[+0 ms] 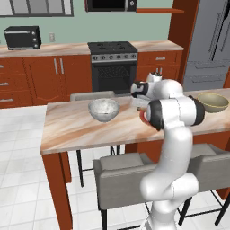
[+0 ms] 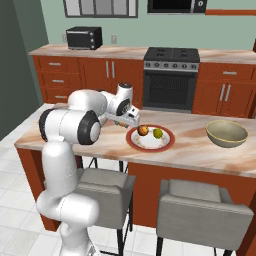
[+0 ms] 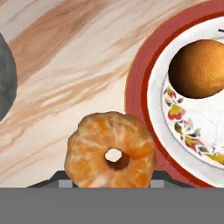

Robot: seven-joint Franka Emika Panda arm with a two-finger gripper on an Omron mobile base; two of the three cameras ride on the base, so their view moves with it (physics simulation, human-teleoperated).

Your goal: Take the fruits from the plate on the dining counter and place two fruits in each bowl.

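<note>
My pincer (image 3: 111, 181) is clamped on a peeled orange fruit (image 3: 110, 151), held off the counter (image 3: 57, 65) so I can carry it. It sits just past the plate (image 3: 140, 87) rim, on the grey bowl (image 1: 103, 109) side, so I judge that bowl is the target. On the plate sit an orange-brown fruit (image 2: 143, 130) and a yellow-green one (image 2: 157, 133), waiting. The tan bowl (image 2: 227, 133) stands well apart, past the plate.
</note>
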